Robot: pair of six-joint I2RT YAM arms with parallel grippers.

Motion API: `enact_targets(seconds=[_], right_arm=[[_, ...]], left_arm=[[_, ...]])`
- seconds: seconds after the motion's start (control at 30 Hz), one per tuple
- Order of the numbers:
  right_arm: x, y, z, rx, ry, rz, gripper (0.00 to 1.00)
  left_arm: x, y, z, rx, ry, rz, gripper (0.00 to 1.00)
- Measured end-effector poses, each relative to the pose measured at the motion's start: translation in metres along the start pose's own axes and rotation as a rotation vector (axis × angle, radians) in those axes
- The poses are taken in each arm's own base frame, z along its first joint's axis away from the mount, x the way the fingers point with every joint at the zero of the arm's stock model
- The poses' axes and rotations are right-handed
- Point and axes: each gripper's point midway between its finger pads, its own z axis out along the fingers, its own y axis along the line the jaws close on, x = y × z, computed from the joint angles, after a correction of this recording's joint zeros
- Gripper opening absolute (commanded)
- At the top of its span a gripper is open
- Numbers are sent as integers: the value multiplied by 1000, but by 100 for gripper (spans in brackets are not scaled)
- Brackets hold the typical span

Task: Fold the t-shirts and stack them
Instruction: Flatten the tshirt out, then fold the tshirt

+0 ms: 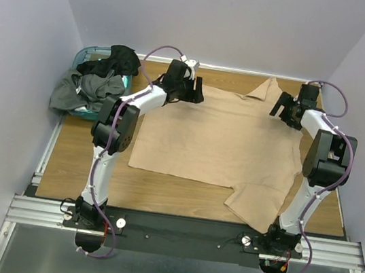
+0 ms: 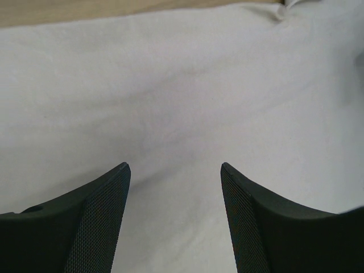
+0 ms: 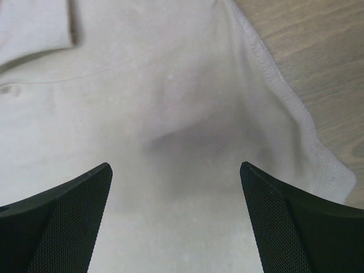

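Your tan t-shirt lies flat on the table, its long axis left to right, collar end right. Over its far edge the left gripper and right gripper hover spread, each nearest its own end. Upper left, the basket holds one grey t-shirt and one black t-shirt.

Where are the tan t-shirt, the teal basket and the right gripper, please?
tan t-shirt (image 1: 216, 141), top external view, middle of its spread body.
teal basket (image 1: 89, 50), top external view, far rim.
right gripper (image 3: 176, 166), right wrist view, midway between its open fingertips.
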Motion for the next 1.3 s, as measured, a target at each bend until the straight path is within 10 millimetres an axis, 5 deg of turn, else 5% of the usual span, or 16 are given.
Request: enact_targets(seconds=[0.23, 0.37, 0.5, 0.57, 0.83, 1.3], right_arm=[[-4, 13, -56, -66, -53, -12, 99], [15, 15, -70, -75, -41, -12, 98], [52, 10, -66, -65, 40, -15, 98], [71, 7, -64, -56, 84, -18, 98], [85, 0, -47, -24, 133, 2, 98], [35, 13, -5, -22, 53, 29, 99]], left_arm=[[-10, -4, -59, -60, -48, 42, 73], [26, 16, -71, -116, 4, 44, 74], [76, 46, -76, -178, 113, 10, 74], [85, 55, -77, -196, 134, -1, 74], [65, 76, -65, -206, 88, -7, 74], [7, 102, -19, -175, 23, -12, 74]])
